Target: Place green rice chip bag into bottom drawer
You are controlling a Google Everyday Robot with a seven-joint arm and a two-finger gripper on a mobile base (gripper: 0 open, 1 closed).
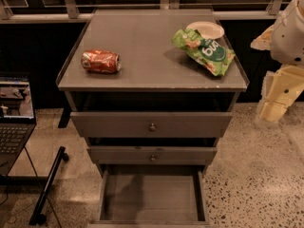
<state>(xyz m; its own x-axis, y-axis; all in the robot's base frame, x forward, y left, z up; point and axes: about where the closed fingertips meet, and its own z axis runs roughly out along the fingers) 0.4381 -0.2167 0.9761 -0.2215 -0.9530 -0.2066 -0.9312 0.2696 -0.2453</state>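
Found the crinkled light-green foil rice chip bag [206, 51], dark green round logo and white lettering facing up, lying on the right part of the flat grey cabinet top [142, 42], left of the cream-coloured gripper [278, 96] and higher in the view, apart from it and held by nothing. Saw its far end reaching the rim of a round white paper plate [209, 29]; could not tell whether touching or overlapping. Found the gripper itself off the cabinet's right side, over the speckled stone floor [256, 175], just beyond the top's right edge; spread wide open. Noted the deep grey bottom drawer [152, 196] pulled out, below and to the left of the gripper, flat grey floor in view. Noted two shallower grey knobbed drawers [118, 125] stacked above it. Saw, far to the gripper's left across the top, a crushed red-orange can [100, 61] on its side. Made out, farther left again, an open dark laptop [14, 122].
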